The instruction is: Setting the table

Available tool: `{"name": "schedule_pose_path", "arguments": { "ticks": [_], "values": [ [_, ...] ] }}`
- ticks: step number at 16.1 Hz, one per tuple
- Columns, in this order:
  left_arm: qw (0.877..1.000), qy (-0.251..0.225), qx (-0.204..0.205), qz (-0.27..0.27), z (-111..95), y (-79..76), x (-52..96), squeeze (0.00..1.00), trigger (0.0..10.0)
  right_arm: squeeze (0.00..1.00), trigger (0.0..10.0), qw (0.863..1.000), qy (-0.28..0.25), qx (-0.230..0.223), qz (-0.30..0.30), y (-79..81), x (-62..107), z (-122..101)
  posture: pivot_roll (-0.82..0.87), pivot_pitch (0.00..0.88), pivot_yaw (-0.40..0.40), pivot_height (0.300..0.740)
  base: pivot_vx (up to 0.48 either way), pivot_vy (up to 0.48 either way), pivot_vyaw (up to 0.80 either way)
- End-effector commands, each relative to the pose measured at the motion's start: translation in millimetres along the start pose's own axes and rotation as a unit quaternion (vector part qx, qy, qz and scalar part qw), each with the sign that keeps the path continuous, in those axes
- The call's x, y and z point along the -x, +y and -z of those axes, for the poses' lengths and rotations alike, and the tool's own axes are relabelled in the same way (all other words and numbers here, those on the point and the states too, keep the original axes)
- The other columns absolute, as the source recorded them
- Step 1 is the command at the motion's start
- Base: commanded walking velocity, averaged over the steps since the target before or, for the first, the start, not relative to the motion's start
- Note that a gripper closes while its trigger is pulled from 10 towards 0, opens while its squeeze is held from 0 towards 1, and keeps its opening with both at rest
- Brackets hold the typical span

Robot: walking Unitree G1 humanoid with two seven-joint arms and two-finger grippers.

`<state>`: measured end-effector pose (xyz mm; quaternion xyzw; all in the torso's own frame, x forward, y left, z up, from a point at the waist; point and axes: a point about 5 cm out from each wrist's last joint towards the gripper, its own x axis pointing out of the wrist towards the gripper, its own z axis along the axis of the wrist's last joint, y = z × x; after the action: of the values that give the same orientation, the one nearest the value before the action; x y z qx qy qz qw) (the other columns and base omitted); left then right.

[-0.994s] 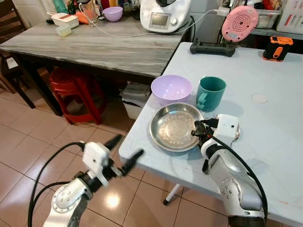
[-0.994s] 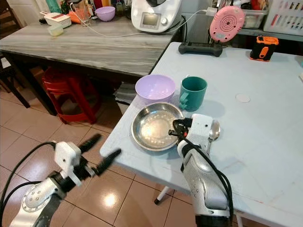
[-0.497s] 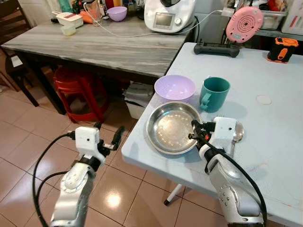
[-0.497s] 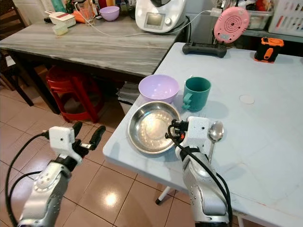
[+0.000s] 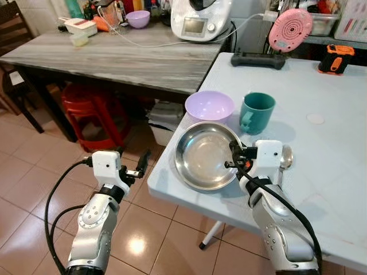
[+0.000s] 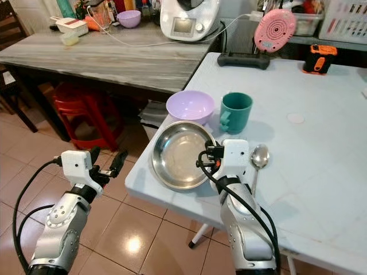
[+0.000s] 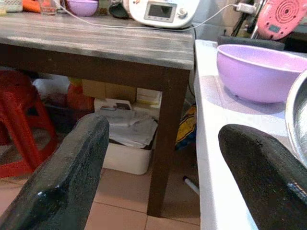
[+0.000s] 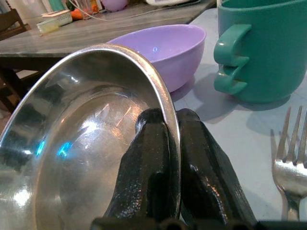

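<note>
While the robot stands at the near-left corner of a pale blue table, its right gripper pinches the right-hand rim of a stainless steel plate, one black finger inside the rim and one outside, closed tight on the thin metal edge. Seen from the head camera, the plate lies at about nine o'clock from that gripper and is tipped, its gripped side raised off the table, so any lift or slide turns on this single rim grip. At twelve o'clock from the plate sits a lilac bowl, very close to its far edge; at about one o'clock stands a teal mug. Just beside the gripper at three o'clock lies a spoon, and the right wrist view shows a fork on the table nearby. The left gripper, fingers spread wide and holding nothing, hovers off the table's left edge over the tiled floor, farther from the plate than the right.
</note>
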<state>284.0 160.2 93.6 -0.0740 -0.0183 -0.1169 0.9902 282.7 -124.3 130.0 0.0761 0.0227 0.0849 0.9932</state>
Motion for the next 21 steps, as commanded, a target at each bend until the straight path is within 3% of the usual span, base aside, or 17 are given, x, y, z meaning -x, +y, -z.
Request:
{"name": "schedule_pose_path", "arguments": {
  "ticks": [1, 5, 21],
  "values": [
    [1.0, -0.001, -0.003, -0.005, -1.0, 5.6, 0.3, 0.0, 10.0, 0.0, 10.0, 1.0, 0.003, -0.002, -0.006, 2.9, 0.6, 2.9, -0.06, 0.021, 0.092, 0.74, 0.0, 0.364, -0.56],
    [1.0, -0.001, -0.004, 0.0, -0.6, 5.8, -0.7, 0.0, 10.0, 0.0, 10.0, 1.0, -0.006, 0.005, -0.007, 3.9, 1.2, 1.6, -0.06, 0.021, 0.1, 0.74, 0.0, 0.401, -0.54],
    [1.0, -0.002, -0.004, 0.016, 0.4, -0.9, -4.9, 0.0, 10.0, 0.0, 10.0, 0.997, -0.042, 0.017, 0.056, -12.0, 1.4, -6.7, -0.07, 0.021, 0.11, 0.74, 0.0, 0.424, 0.0]
  ]
}}
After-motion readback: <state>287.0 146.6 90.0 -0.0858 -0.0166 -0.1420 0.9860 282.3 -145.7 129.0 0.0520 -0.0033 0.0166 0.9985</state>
